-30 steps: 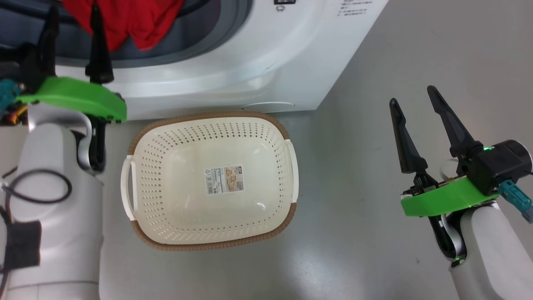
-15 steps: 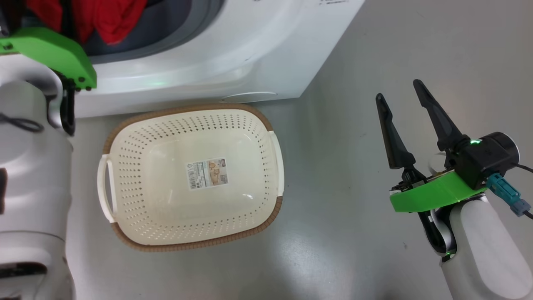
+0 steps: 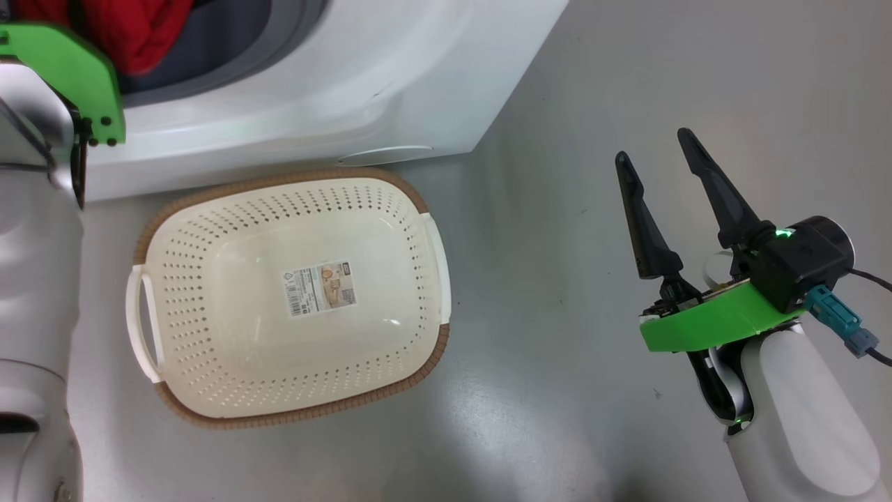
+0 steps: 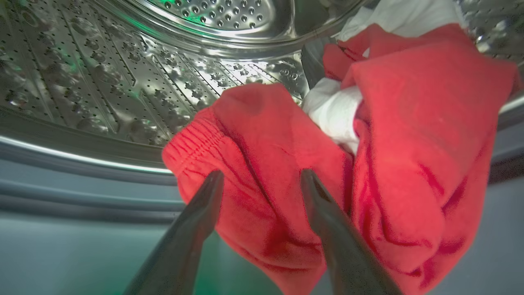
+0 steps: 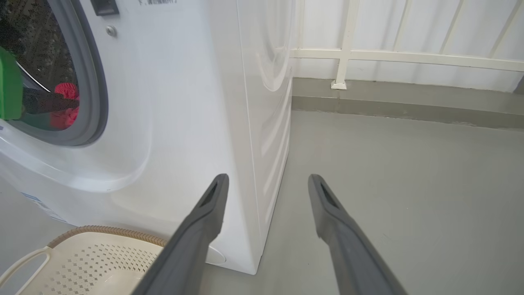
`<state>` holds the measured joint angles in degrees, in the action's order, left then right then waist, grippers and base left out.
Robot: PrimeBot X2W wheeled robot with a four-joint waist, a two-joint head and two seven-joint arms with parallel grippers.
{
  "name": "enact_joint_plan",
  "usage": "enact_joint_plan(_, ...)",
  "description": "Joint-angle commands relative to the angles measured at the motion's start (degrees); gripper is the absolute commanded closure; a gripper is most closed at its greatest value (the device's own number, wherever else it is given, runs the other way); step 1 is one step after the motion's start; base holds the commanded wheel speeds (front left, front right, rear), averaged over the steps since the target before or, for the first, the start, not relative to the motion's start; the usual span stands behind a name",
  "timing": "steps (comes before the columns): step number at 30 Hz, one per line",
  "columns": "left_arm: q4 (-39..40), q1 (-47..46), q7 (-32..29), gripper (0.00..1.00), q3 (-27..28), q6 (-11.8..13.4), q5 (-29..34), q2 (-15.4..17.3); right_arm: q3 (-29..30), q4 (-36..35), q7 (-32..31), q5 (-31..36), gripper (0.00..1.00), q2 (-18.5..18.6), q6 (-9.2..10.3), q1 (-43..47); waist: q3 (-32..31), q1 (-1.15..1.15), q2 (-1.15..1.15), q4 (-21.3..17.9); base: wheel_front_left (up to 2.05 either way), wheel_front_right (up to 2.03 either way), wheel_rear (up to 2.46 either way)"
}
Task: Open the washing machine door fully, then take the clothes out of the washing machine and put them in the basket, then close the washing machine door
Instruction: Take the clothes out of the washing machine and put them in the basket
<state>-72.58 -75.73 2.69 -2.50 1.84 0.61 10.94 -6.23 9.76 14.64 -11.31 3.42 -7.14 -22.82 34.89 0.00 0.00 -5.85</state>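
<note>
Left end effector spread; we are holding it inside washing machine drum, at red clothes, contact unclear. Right end effector spread, hovering over floor. Basket sitting just before machine.

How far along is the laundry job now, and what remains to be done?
Done: the washing machine stands open. In hand: the open left gripper points at the red clothes in the drum, not yet gripping. Left: move the clothes to the empty basket, then close the door. The right gripper hangs open.
</note>
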Motion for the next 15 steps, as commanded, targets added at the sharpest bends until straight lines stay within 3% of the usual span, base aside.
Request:
enact_joint_plan(1, 0.74, -0.95, -0.75, 0.0, -0.01, 0.61, 0.66, 3.18, -1.2, -1.4, 0.36, -0.98, 0.0, -0.37, -0.35, 0.29, 0.25, 0.0, 0.0, -0.42, 0.0, 0.0, 0.0)
enact_joint_plan(12, -0.64, -1.53, -6.73, 0.0, -2.38, 0.56, 1.53, 5.11, -1.85, -1.56, 0.36, -2.49, 0.0, -0.53, -0.35, 0.2, 1.0, 0.0, 0.0, -1.9, 0.0, 0.0, 0.0)
enact_joint_plan(13, -0.68, -1.56, -6.93, 0.54, -2.55, 0.52, 1.54, 5.18, -1.89, -1.56, 0.36, -2.62, 0.0, -0.53, -0.35, 0.18, 1.04, 0.0, 0.0, -1.95, 0.0, 0.0, 0.0)
enact_joint_plan(14, -0.74, -1.53, -7.3, 1.0, -2.89, 0.42, 1.72, 5.28, -1.91, -1.55, 0.36, -2.74, 0.0, -0.53, -0.35, 0.15, 1.08, 0.0, 0.0, -1.99, 0.0, 0.0, 0.0)
enact_joint_plan(15, -0.77, -1.54, -7.39, 1.0, -3.05, 0.36, 1.72, 5.34, -1.91, -1.54, 0.36, -2.83, 0.0, -0.53, -0.35, 0.14, 1.11, 0.0, 0.0, -2.0, 0.0, 0.0, 0.0)
